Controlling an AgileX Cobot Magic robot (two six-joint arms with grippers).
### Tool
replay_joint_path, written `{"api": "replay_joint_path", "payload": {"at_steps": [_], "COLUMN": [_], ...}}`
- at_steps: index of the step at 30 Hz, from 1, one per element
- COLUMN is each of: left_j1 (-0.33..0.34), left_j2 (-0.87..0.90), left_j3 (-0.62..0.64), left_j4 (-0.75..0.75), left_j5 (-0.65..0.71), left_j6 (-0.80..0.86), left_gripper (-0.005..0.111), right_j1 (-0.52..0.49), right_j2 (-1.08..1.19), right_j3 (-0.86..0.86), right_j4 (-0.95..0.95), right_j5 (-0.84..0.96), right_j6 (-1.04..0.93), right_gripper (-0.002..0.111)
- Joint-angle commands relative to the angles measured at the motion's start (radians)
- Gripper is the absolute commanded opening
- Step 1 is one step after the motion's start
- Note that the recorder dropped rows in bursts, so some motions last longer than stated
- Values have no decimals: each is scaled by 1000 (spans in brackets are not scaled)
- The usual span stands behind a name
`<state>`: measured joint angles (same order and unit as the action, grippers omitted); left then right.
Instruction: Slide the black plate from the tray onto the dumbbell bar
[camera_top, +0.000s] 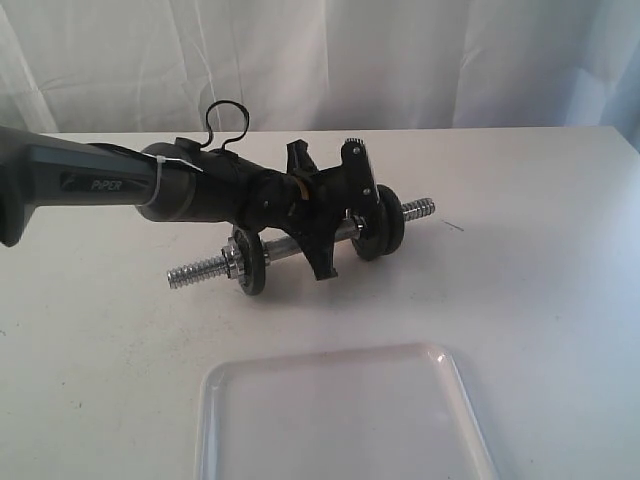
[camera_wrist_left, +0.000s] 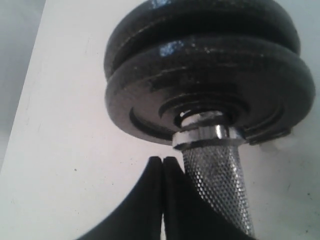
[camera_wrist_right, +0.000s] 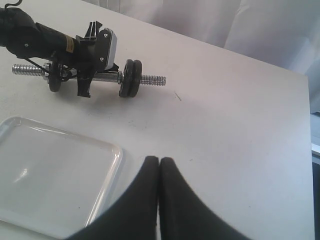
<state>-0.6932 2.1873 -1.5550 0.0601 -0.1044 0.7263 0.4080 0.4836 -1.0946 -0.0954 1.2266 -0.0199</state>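
we see the flat round black metal plate sitting on the short shiny chrome dumbbell bar, near its right end and flush against a second black disc. the bar lies on the white table, apart from the pale translucent rectangular plastic tray. the left gripper has its jaws pressed together on nothing, just beside the bar's knurled middle, and the right gripper hovers high over the right side of the table, jaws likewise closed.
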Motion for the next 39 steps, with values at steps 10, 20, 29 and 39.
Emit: {"api": "replay_joint_path", "payload": {"at_steps": [10,20,29,39], "left_j1": [-13,25,13,10], "left_j2": [35,35,35,35], "left_j3": [18,18,18,18], "left_j4": [-15,-20,-20,0], "left_j5": [68,53,51,53], "left_j6": [24,30,32,43], "left_gripper": [0,0,0,0], "right_j1": [3,3,3,3], "right_j2": [-5,-5,-5,-5], "right_j3": [3,3,3,3], "right_j4": [-7,-9,-11,-11], "right_j5": [-6,-6,-6,-6], "right_j6": [-2,-2,13,13], "right_gripper": [0,0,0,0]}}
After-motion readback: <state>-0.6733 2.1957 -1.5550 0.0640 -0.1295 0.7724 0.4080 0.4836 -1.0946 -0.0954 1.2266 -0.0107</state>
